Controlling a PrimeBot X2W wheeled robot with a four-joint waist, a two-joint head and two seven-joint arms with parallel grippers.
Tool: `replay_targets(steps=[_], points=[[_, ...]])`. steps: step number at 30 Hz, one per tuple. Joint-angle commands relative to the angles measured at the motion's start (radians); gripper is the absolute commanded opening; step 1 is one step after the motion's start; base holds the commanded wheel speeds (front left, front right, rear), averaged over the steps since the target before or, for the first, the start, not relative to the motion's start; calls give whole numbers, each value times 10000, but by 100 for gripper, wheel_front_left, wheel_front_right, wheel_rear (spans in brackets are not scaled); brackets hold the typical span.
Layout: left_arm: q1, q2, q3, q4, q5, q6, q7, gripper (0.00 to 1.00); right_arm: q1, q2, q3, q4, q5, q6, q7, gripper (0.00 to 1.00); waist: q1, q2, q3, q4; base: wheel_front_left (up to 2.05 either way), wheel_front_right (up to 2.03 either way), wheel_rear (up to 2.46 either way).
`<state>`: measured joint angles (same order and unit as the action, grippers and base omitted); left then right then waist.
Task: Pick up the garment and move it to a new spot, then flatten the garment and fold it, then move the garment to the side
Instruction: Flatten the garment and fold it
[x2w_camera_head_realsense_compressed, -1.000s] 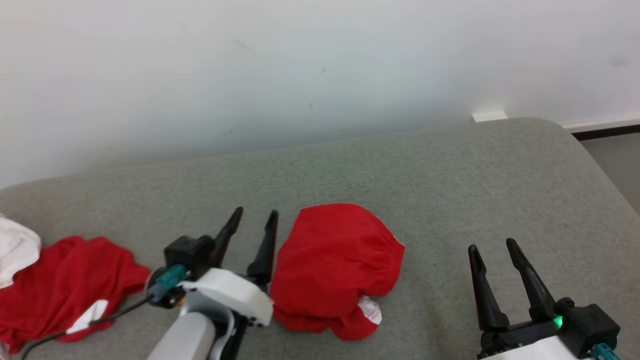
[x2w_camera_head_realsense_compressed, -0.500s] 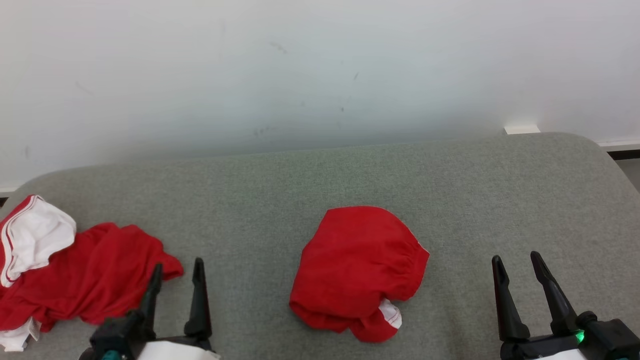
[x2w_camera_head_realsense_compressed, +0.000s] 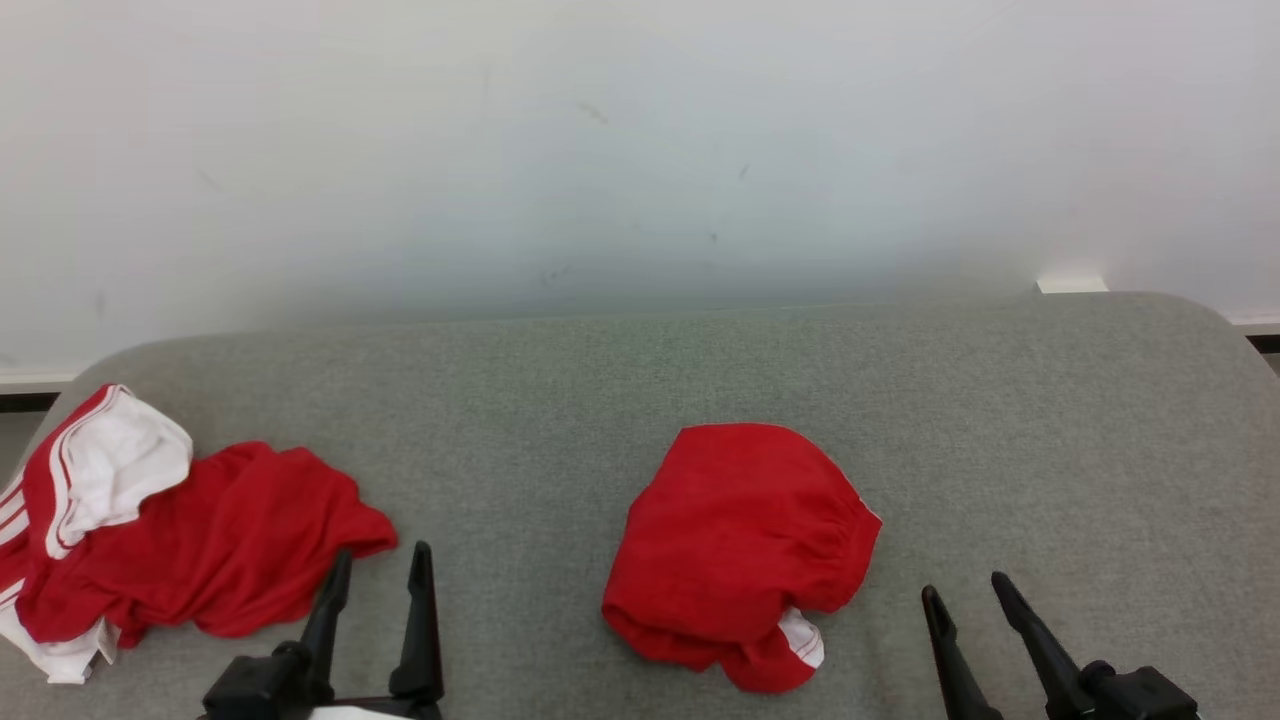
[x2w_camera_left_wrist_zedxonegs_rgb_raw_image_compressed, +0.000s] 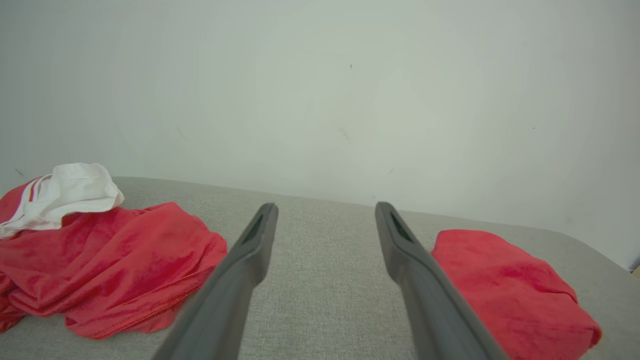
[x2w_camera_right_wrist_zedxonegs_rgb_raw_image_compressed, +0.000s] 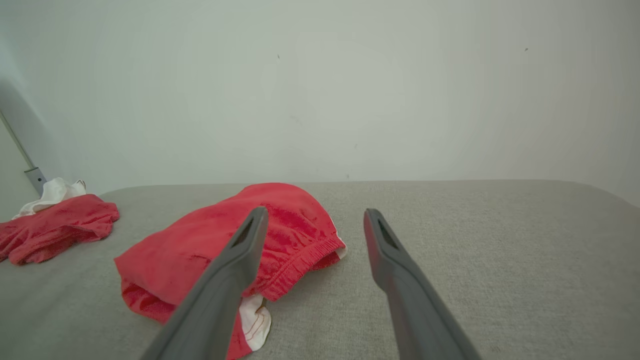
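Roughly at the middle of the grey padded surface (x2w_camera_head_realsense_compressed: 560, 400) lies the folded red garment (x2w_camera_head_realsense_compressed: 740, 550). It is a thick, rounded bundle with a gathered elastic band along its right edge and a scrap of white, red-striped cloth poking out at its near corner. Well apart to its left, by the surface's rounded end, sits a crumpled heap of red and white clothes (x2w_camera_head_realsense_compressed: 200, 540), loose and rumpled, with a white, red-striped piece at its far left. Bare woven upholstery separates the two. A plain white wall (x2w_camera_head_realsense_compressed: 640, 150), lightly scuffed, rises right behind the surface, and a small white block (x2w_camera_head_realsense_compressed: 1070, 284) sits at its foot on the right.

The left jaws stand apart and empty. Their long dark fingers (x2w_camera_head_realsense_compressed: 420, 620) point toward the wall over the bare strip between heap and garment, nearer the heap. The right jaws are likewise apart and empty, with their fingers (x2w_camera_head_realsense_compressed: 1030, 640) leaning a little leftward. They sit to the garment's right, clear of it. In the right wrist view the garment (x2w_camera_right_wrist_zedxonegs_rgb_raw_image_compressed: 200, 235) lies low behind the left-hand finger.
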<state>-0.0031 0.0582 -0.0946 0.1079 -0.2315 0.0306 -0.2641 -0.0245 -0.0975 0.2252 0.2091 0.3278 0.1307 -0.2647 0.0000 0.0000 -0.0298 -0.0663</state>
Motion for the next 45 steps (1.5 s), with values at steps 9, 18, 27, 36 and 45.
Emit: replay_targets(steps=[9,18,27,36,45], points=[[-279,-56,-77,221,192,-193,-5,100,-1476,-434,1527,2612,2128,2,1866,100,0,0,190,1002,0,0,0],[-324,-60,-53,260,95,-129,-5,100,-2277,-719,1968,4296,3221,1,1807,100,0,0,443,2206,0,0,0],[-336,-62,35,265,107,-165,-5,100,-2902,-1016,2131,4897,3722,1,330,0,0,0,528,2680,0,0,0],[-331,-61,-101,381,-74,-130,-5,100,-3315,-1656,2217,3225,3192,2,3,0,0,0,343,2474,0,0,0],[-462,-60,-522,516,-399,-32,-6,100,-4453,-1531,3352,2640,2383,1,200,0,0,0,498,3213,0,0,0]])
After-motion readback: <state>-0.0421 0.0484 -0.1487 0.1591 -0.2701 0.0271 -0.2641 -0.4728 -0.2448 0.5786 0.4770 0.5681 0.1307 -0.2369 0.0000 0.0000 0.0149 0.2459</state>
